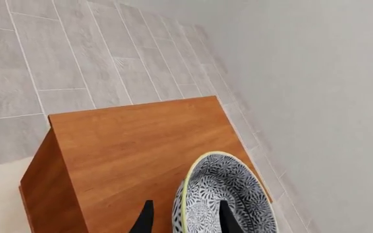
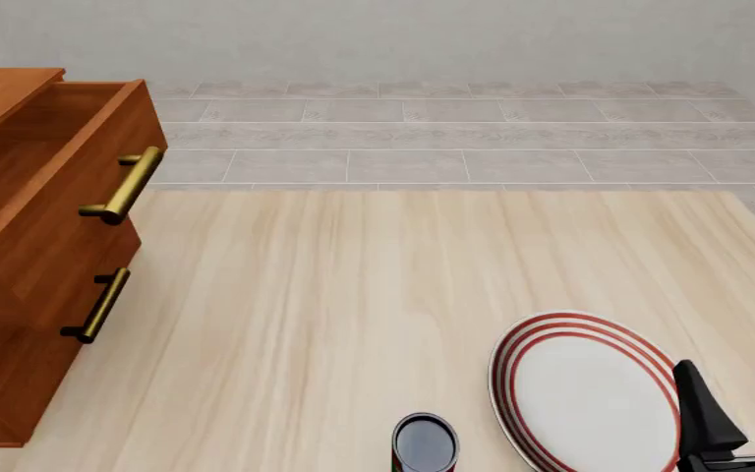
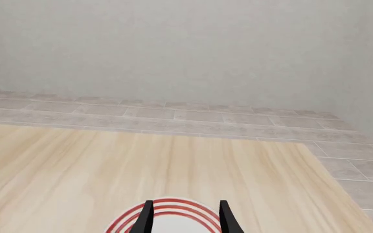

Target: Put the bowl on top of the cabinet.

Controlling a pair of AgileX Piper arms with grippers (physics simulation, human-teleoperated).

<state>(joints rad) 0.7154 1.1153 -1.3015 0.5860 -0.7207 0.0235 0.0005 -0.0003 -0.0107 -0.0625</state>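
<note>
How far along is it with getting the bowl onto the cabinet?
Done: the bowl is lifted and carried over the cabinet top. In hand: the left gripper holds it by the rim, one finger inside and one outside, tilted on edge above the wood. Left: lowering it, setting it flat and letting go. The right gripper waits open by the plate.

No readable text, label, brand, number or sign appears anywhere.
</note>
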